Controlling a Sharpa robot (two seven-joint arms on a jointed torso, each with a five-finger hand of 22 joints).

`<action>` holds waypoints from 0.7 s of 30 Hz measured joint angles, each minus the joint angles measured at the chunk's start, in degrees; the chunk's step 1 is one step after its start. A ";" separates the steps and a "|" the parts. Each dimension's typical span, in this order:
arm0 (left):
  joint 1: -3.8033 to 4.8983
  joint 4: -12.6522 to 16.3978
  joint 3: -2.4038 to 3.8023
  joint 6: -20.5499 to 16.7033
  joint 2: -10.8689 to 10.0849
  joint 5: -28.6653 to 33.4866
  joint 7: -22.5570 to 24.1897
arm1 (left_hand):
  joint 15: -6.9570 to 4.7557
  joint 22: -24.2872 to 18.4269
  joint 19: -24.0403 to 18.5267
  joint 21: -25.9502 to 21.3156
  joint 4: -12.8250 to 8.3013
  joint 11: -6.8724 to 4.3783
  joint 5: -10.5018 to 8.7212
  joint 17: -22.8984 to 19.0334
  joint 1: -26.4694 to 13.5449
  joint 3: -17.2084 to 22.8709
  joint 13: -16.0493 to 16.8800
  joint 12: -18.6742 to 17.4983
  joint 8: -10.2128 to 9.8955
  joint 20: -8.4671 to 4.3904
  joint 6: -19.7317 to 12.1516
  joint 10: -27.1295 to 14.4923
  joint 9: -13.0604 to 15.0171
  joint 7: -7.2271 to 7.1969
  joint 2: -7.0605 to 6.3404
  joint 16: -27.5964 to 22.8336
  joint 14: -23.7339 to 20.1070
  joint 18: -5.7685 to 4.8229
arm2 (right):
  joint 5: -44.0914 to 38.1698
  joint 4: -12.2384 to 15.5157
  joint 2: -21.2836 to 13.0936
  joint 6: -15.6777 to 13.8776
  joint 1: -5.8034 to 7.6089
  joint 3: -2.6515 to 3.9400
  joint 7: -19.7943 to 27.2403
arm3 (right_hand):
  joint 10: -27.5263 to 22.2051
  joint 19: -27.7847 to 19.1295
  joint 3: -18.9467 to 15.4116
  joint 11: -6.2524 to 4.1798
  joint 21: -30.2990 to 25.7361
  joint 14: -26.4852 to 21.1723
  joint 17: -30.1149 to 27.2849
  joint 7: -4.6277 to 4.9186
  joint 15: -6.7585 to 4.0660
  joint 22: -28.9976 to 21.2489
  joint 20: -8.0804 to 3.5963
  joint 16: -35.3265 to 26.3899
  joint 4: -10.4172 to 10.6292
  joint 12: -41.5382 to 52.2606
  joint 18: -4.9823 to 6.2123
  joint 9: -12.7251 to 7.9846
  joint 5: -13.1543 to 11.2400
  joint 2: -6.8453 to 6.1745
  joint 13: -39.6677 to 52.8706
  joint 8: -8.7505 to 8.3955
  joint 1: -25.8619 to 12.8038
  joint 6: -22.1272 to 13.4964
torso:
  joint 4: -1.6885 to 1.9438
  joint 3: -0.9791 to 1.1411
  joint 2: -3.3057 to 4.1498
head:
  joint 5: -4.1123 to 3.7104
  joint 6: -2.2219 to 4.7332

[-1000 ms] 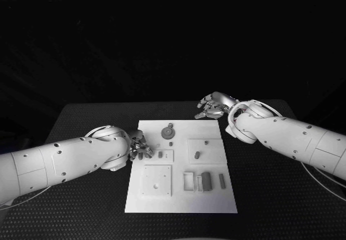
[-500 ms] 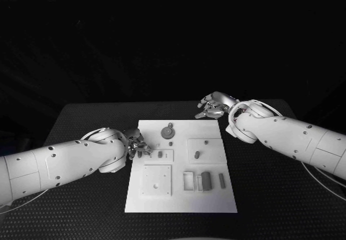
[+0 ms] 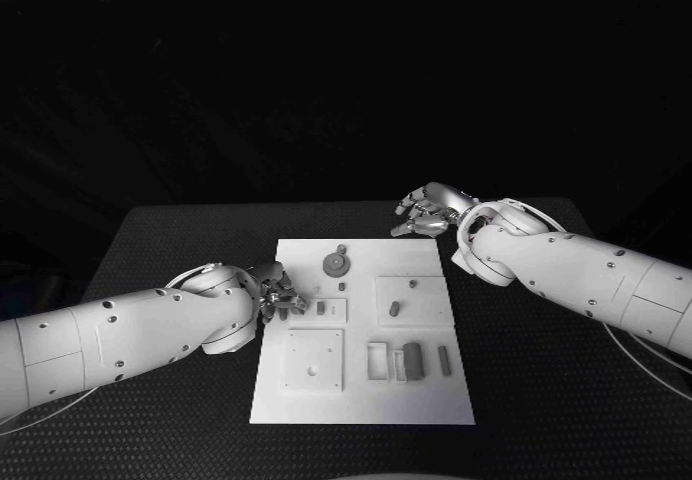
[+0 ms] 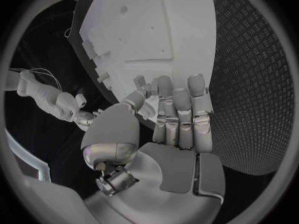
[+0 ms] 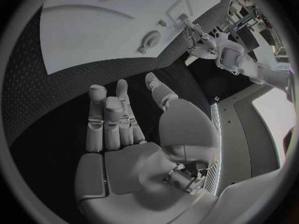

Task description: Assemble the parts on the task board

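Note:
The white task board point(image 3: 361, 395) lies in the middle of the black table. On it are grey parts: a round disc point(image 3: 335, 264) at the far end, a small block point(image 3: 320, 309), an oval piece point(image 3: 394, 310) and two bars point(image 3: 414, 362) near the front. My left hand point(image 3: 277, 298) hovers at the board's left edge, level with the small block. Its fingers point(image 4: 181, 109) are curled nearly shut and most likely hold a small part. My right hand point(image 3: 423, 215) is past the board's far right corner, over the table, fingers point(image 5: 106, 117) partly bent and empty. The board point(image 5: 93, 35) and the disc point(image 5: 151, 39) lie ahead of it.
Raised square plates sit on the board: one at the front left point(image 3: 313, 360) with a hole, and one on the right point(image 3: 404, 300). Open rectangular frames point(image 3: 378, 362) stand beside the bars. Black textured mat point(image 3: 173, 400) surrounds the board on all sides.
My left forearm has swung lower and nearer to me, while its hand stays at the board's left edge. The right arm and the parts have not moved.

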 measured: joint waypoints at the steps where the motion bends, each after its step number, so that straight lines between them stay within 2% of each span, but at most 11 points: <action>1: -0.10 -0.04 0.00 -0.08 0.09 -0.11 -0.01 | 0.00 0.00 0.00 0.00 0.00 0.00 -0.01 0.00 0.00 0.00 0.00 0.00 0.01 0.00 0.00 0.00 0.00 0.00 0.00 0.00 0.00 0.00 | 0.00 0.00 0.00 0.00 0.00 0.00 0.00 | 0.00 0.00 0.00 0.00 0.00 0.00 0.00 0.03 0.00 0.00 0.00 0.00 0.00 0.00 0.00 0.00 0.00 0.00 0.00 0.00 0.00 0.03 | -0.01 0.00 0.00 | 0.01 -0.02; 21: -0.30 -0.49 0.07 -0.82 0.73 -2.75 -0.48 | 0.00 -0.02 0.24 0.45 0.15 -0.21 0.16 0.17 -0.01 0.16 0.14 0.23 0.21 -0.02 0.20 0.60 0.07 -0.20 0.01 0.22 0.23 -0.01 | 0.04 0.00 -0.04 0.01 -0.02 0.00 0.01 | -0.09 0.24 0.00 -0.10 0.00 0.15 -0.01 0.07 0.04 0.00 -0.05 0.00 0.00 0.00 0.00 -0.05 0.00 0.00 0.04 0.00 0.00 0.26 | -0.04 0.02 0.02 | -0.06 -0.21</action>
